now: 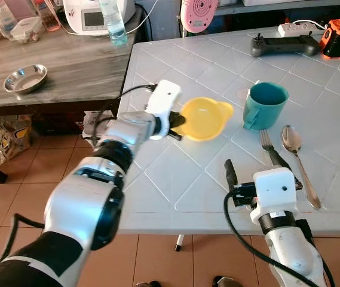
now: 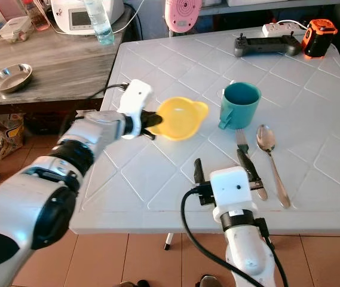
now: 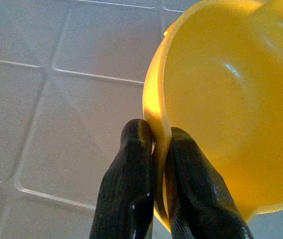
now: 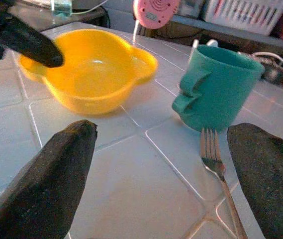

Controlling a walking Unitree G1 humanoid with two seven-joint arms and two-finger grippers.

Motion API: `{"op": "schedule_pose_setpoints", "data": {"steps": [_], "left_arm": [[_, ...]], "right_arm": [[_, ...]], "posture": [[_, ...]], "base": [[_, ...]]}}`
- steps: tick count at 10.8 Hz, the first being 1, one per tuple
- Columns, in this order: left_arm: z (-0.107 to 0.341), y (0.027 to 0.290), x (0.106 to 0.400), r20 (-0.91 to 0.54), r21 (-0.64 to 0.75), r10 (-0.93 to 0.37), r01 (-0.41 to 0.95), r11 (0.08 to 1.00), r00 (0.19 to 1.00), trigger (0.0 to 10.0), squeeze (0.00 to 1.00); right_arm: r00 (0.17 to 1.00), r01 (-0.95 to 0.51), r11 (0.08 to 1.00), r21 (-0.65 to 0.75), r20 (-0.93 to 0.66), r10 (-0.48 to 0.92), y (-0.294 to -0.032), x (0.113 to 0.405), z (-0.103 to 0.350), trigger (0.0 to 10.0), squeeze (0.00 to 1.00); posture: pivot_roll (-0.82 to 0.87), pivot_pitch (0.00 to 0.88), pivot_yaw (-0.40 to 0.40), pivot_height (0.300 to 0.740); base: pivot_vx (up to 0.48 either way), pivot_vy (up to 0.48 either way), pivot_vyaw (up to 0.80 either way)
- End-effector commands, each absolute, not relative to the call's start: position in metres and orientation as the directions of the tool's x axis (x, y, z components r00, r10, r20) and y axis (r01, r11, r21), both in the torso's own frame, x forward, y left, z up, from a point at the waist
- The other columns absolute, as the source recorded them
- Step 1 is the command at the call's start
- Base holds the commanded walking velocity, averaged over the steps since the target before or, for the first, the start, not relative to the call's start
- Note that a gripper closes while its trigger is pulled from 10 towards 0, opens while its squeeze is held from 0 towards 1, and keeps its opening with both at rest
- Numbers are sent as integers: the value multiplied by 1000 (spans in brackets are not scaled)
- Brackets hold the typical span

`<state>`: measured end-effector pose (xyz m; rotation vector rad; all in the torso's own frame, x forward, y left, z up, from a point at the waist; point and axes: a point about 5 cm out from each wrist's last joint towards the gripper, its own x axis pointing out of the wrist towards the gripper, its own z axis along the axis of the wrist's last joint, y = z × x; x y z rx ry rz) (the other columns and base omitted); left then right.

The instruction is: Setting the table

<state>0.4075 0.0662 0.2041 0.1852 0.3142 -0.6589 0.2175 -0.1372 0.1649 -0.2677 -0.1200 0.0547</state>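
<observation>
Over the white table (image 1: 175, 179), just left of the teal mug (image 1: 266, 104), hung the left gripper (image 1: 178, 127), fingers (image 3: 131, 184) pinched together on the near rim of the yellow bowl (image 1: 204, 118), one finger inside the wall and one outside. Carried slightly above the tabletop, with the bowl's small handle tab turned toward the mug and apart from it. Nearer the table's front edge waited the right gripper (image 4: 163, 169), its fingers spread wide with nothing between them, aimed across the surface at bowl and mug. Straight ahead of it, between its fingertips and the mug, lay the fork (image 1: 272, 152), tines pointing at the mug's base; just beyond the fork on the outer side, the spoon (image 1: 295, 155), bowl end up near the mug. Farther off, past the mug, sat a black controller (image 1: 283, 45) and an orange device (image 1: 339, 37).
</observation>
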Motion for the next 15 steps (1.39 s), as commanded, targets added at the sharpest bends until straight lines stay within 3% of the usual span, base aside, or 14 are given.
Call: {"op": "schedule_pose_setpoints", "data": {"steps": [1,3,5,6,8,11,12,15], "left_arm": [[199,82,409,-344,101,-533,595,797,773,0,0],[204,100,412,-229,157,-486,525,837,843,0,0],[198,118,410,-85,59,-398,403,913,914,0,0],[202,128,405,68,39,-338,336,941,939,0,0],[191,146,382,210,64,-245,237,969,946,0,0],[166,169,346,194,226,-307,262,938,932,0,0],[148,189,325,149,271,-298,251,929,943,0,0],[128,206,276,112,278,-140,104,955,984,0,0]], "right_arm": [[991,-51,969,-243,109,80,-136,217,165,10000,0],[991,-42,972,-233,116,70,-138,219,166,10000,0],[990,-44,972,-230,123,73,-139,223,166,10000,0],[989,-43,972,-231,127,74,-139,225,167,10000,0],[989,-36,971,-236,132,69,-142,226,167,10000,0],[987,-48,969,-243,138,84,-146,232,169,10000,0],[987,-53,971,-234,138,87,-148,233,168,10000,0],[983,-56,978,-200,161,89,-145,248,169,10000,0]], "posture": [[-110,125,121,740],[-95,120,107,740],[-83,114,93,740],[-81,113,88,740],[-67,109,69,740],[-16,110,22,740],[19,103,0,740],[76,93,-1,740]], "base": [[0,0,0],[0,0,0],[0,0,0],[0,0,0],[0,0,0],[0,0,0],[0,0,0],[0,0,0]]}}
